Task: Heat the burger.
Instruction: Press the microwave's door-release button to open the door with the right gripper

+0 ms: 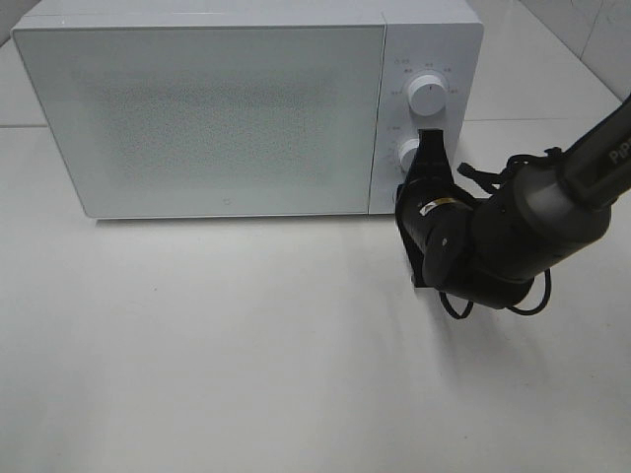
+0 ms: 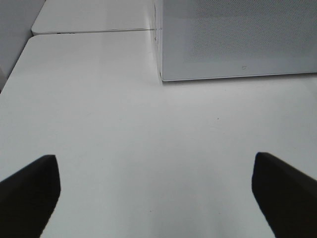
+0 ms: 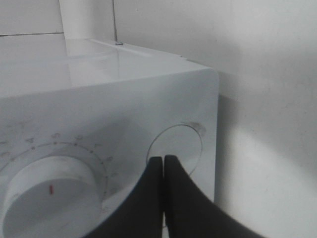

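**Right jaws shut at the microwave's control panel, left jaws spread over bare table**

The right gripper [image 1: 431, 146] reaches in to the control panel of the boxy white microwave oven [image 1: 197, 108]. Its two black fingers [image 3: 148, 198] are pressed together along their whole length, with nothing between them. In the right wrist view the joined tips lie over the rim of a flat round white button [image 3: 184, 141]. This button is set into the panel beside the white lower dial with a red mark [image 3: 49, 193]. Whether the tips press the button or stop just short cannot be told. From the high camera the fingers stand just beside the lower dial, below the white upper dial [image 1: 427, 96].

The left gripper [image 2: 156, 198] hangs over the plain white table [image 2: 124, 124], near the microwave's front corner. Its jaws are spread wide, one dark finger at each side of the left wrist view. They hold and touch nothing.

The burger shows in no view. The microwave's speckled door is closed and does not reveal the inside.
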`<state>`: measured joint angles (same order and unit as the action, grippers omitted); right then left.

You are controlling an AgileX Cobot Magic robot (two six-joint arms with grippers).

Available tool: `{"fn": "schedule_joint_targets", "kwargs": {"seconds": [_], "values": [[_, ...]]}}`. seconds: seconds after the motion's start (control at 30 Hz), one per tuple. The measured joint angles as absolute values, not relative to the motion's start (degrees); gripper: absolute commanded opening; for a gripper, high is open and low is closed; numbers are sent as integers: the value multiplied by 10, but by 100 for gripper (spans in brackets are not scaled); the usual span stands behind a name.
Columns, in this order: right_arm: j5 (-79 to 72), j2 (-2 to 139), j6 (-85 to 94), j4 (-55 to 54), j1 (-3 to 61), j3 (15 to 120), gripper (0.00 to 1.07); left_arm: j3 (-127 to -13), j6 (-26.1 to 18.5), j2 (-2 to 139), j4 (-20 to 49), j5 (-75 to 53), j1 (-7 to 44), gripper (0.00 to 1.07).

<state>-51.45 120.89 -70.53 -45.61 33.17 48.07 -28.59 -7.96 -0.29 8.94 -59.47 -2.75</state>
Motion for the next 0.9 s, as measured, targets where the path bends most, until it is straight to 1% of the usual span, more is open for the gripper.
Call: {"fn": "schedule_joint_targets", "kwargs": {"seconds": [0.9], "values": [[-527,1234,-699,-469,332,508,0,-286,-80,-3,89,-595,-28,98]]}}
